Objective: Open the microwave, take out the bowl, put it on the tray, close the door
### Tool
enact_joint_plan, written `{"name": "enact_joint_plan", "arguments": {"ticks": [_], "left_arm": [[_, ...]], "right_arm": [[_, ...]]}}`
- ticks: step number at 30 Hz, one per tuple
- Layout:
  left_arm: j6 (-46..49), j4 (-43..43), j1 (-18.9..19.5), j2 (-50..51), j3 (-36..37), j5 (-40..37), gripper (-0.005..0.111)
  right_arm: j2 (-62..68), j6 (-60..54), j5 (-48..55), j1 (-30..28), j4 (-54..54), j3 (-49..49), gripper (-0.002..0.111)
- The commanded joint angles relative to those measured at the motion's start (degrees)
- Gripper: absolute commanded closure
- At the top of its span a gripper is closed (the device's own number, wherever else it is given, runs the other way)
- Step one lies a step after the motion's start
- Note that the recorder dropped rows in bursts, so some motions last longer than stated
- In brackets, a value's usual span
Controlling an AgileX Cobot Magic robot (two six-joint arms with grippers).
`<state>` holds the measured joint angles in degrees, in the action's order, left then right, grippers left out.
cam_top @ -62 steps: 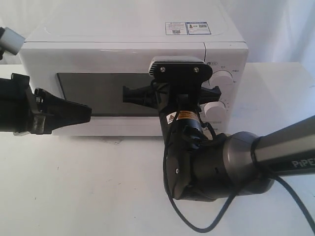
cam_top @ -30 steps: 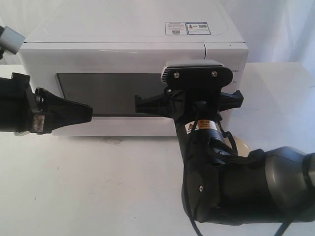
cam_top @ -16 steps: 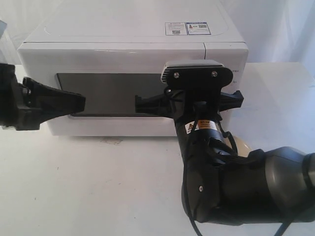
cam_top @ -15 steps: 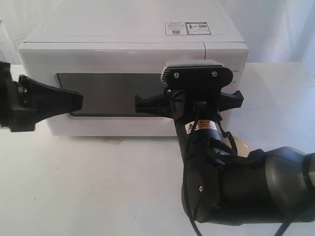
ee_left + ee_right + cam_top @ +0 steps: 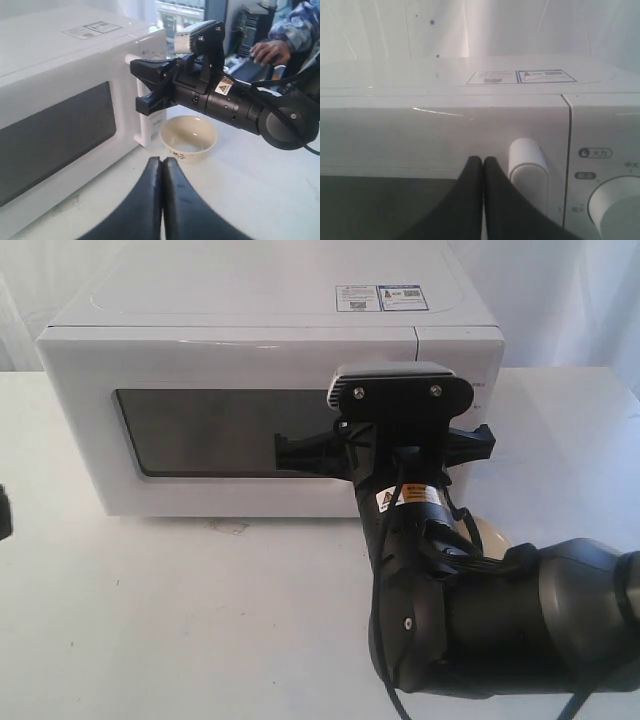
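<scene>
The bowl (image 5: 188, 137) is sitting out on the bench (image 5: 255, 200) and the door (image 5: 200, 360) is looking shut, so I am probably finishing. Both my jaws are closed on nothing, and next I am needing to back away from the handle (image 5: 529, 172).

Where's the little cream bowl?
In the left wrist view, the cream bowl sits on the white table beside the white microwave's bar handle, under the black right arm.

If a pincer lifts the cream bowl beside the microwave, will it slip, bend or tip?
The bowl looks rigid and glossy, probably ceramic: it should not bend, but may slip. It appears empty and small, so it is likely light. Its base looks narrower than its rim, so a sideways push might tip it.
</scene>
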<state>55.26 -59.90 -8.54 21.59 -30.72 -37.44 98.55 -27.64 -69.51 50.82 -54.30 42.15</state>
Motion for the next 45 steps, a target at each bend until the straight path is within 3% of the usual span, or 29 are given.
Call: {"name": "enact_joint_plan", "arguments": {"ticks": [1,9,17,31,36,40,45], "left_arm": [[-5.2,-0.4,2.9,-8.0,3.4,0.4,0.107],[-11.7,-0.5,2.9,-10.3,5.4,0.4,0.107],[-11.8,-0.9,2.9,-12.3,9.5,9.6,0.107],[-11.8,0.6,2.9,-20.8,11.6,10.9,0.107],[-12.2,1.4,3.3,-21.6,15.0,16.4,0.107],[-20.7,8.7,3.3,-21.6,15.7,19.8,0.107],[-34.5,27.2,3.3,-21.6,18.4,25.7,0.107]], "right_arm": [[-0.1,-0.7,-0.5,0.0,-0.1,-0.4,0.108],[-0.1,-0.7,-0.5,0.0,-0.1,-0.4,0.108],[-0.1,-0.7,-0.5,0.0,-0.1,-0.4,0.108],[-0.1,-0.7,-0.5,0.0,-0.1,-0.4,0.108],[-0.1,-0.7,-0.5,0.0,-0.1,-0.4,0.108],[-0.1,-0.7,-0.5,0.0,0.2,-0.4,0.108],[-0.1,-0.6,-0.5,0.0,0.1,-0.4,0.108]]}}
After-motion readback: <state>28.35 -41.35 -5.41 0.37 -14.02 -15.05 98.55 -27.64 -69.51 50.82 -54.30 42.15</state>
